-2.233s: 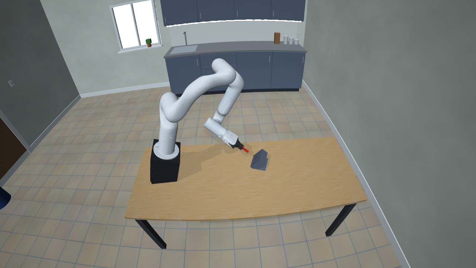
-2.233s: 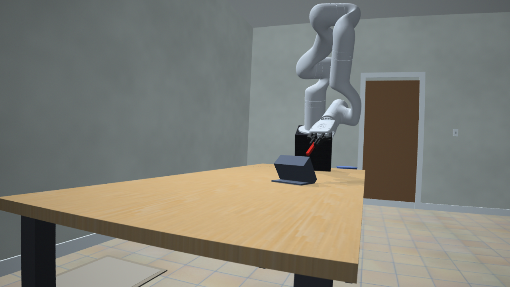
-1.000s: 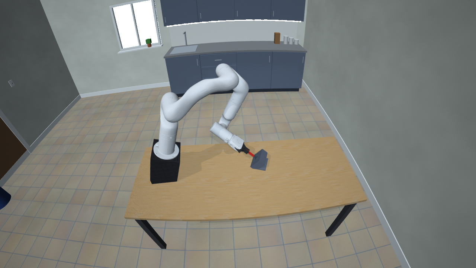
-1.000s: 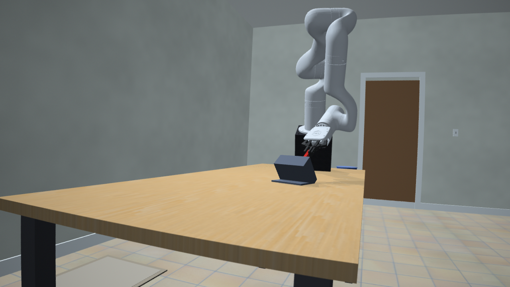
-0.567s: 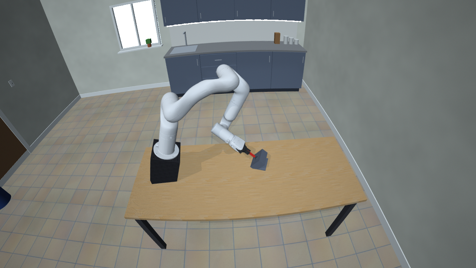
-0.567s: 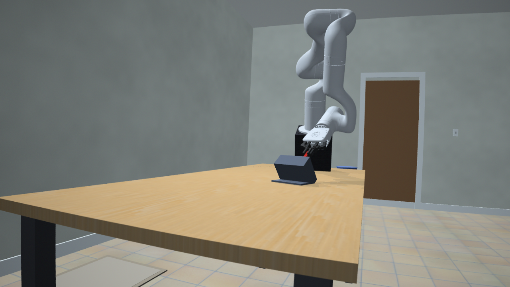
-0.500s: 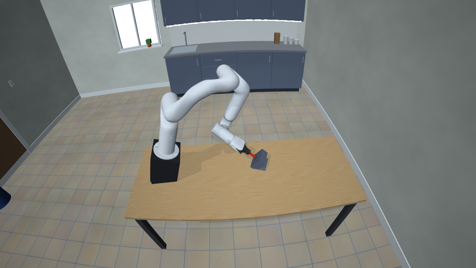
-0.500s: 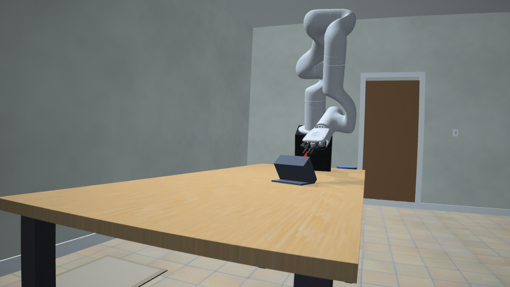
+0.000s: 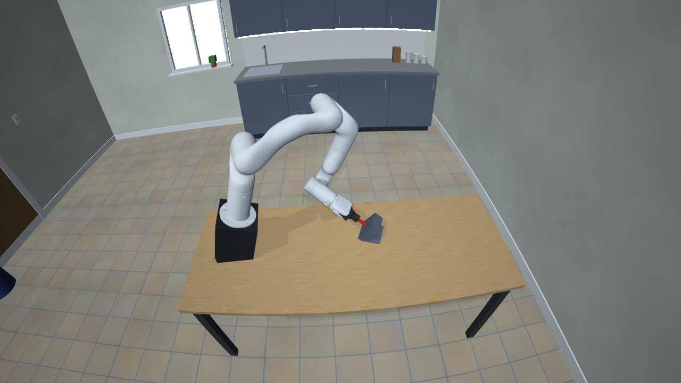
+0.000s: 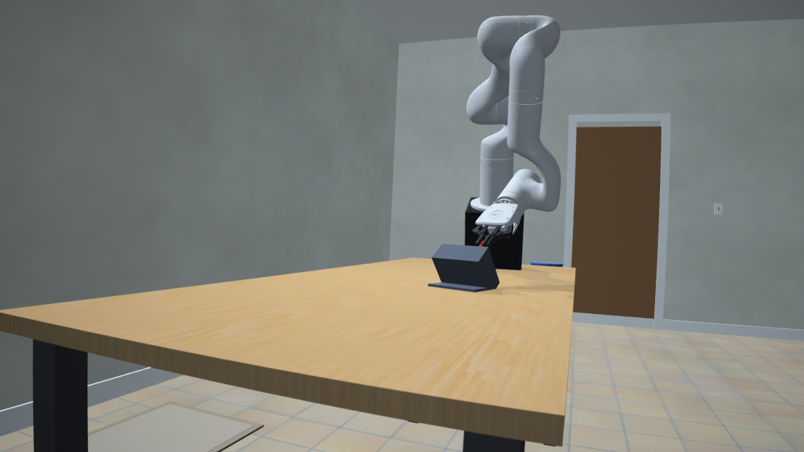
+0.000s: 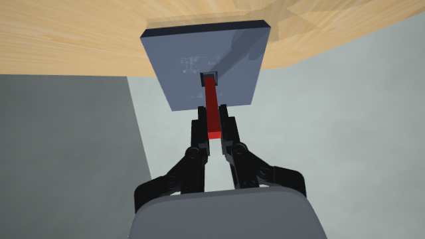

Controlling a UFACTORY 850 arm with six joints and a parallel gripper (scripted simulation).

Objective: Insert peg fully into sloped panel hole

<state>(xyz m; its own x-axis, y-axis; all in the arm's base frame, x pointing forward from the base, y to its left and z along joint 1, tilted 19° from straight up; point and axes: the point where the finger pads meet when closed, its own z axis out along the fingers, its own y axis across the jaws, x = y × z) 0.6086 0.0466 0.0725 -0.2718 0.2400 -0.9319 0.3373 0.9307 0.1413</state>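
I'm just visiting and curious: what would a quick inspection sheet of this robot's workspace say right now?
Surface: wooden table bearing the arm's black pedestal.
Job's things: red peg, tip entering the hole of the sloped panel; most of it remains outside.
Clutter: nothing seen.
Grippers: gripper shut on the peg's rear end.
Cables: nothing seen.
Surroundings: kitchen cabinets, window, brown door, tiled floor.

A potted plant [image 9: 213, 59] sits on the windowsill [image 9: 199, 70].
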